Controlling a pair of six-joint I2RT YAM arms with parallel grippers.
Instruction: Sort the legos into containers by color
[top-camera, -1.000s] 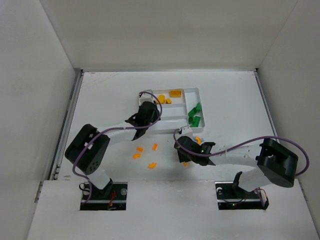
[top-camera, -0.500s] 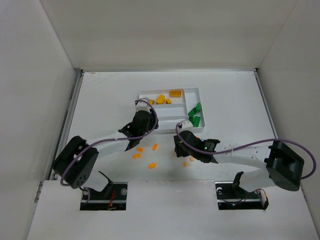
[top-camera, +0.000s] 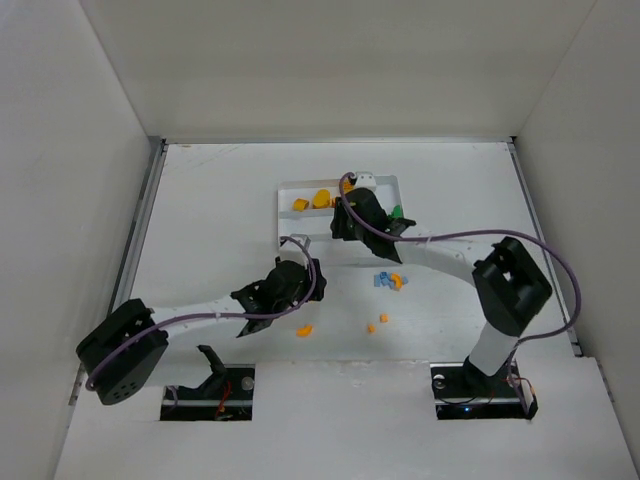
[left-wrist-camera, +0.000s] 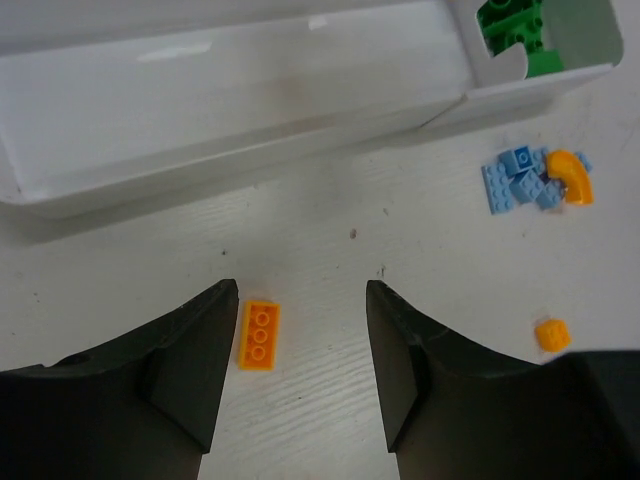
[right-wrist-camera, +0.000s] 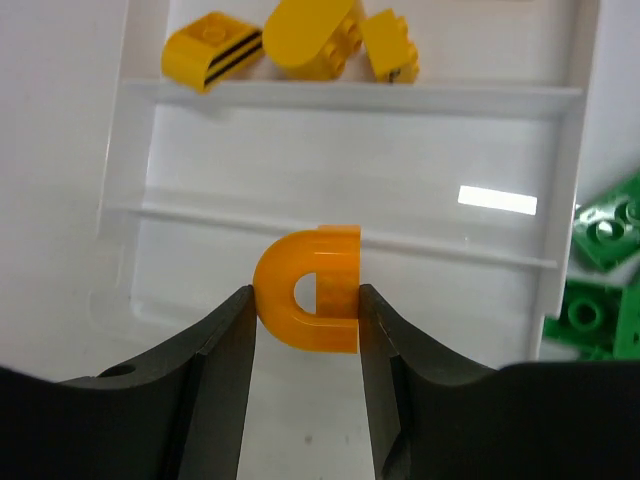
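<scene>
Left claw (left-wrist-camera: 300, 305) gapes; right claw (right-wrist-camera: 305, 300) is clamped.

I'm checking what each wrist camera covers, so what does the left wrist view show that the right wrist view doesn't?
Only the left wrist view: the open left gripper, a flat orange plate between its fingers, a light-blue cluster beside a curved orange piece, and a small orange stud. Only the right wrist view: the right gripper shut on an orange arch, and yellow bricks in a tray section. Both: the white tray and green pieces.
</scene>
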